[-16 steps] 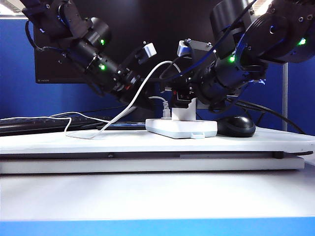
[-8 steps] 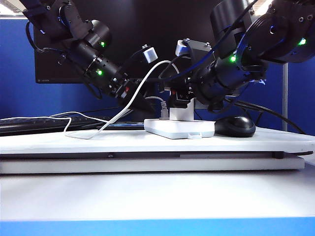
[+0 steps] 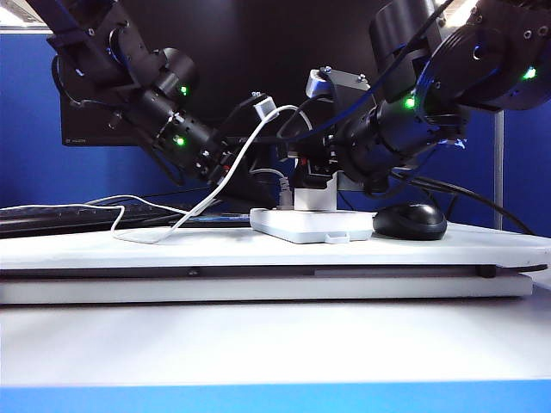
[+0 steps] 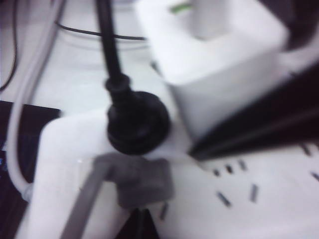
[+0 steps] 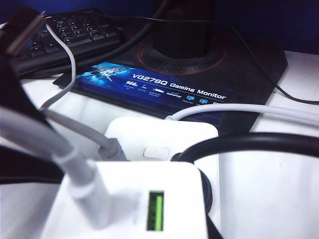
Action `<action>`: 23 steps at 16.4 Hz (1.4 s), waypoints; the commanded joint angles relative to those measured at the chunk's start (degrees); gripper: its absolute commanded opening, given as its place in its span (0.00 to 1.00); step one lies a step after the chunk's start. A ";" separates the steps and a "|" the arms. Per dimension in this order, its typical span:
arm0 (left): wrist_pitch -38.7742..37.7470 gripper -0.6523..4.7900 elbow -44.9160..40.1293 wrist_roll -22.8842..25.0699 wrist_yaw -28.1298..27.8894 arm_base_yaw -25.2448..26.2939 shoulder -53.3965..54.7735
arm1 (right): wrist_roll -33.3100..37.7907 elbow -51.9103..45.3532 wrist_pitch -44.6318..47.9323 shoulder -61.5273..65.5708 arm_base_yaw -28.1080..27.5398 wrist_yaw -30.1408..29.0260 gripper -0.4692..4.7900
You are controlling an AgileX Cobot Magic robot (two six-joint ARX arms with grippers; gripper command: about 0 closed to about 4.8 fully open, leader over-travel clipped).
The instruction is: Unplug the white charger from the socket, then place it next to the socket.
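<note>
Now the socket (image 3: 310,225) has slid slightly left, with the white charger (image 3: 317,200) still plugged in and clasped by the right gripper (image 3: 314,182); the left gripper (image 3: 250,179) hovers beside it, its opening impossible to tell.

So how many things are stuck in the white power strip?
3: the white charger, a black round plug beside it, a grey plug next to that. The left gripper and right gripper crowd the power strip, maybe hiding more.

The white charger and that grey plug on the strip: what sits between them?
A round black plug with a black cord, pushed into the socket between the white charger and the grey plug. The left wrist view shows it.
</note>
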 commanded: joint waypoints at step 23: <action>-0.79 0.11 0.24 -3.50 -0.50 -0.11 2.54 | -1.60 0.15 6.10 -2.56 1.09 -3.80 0.09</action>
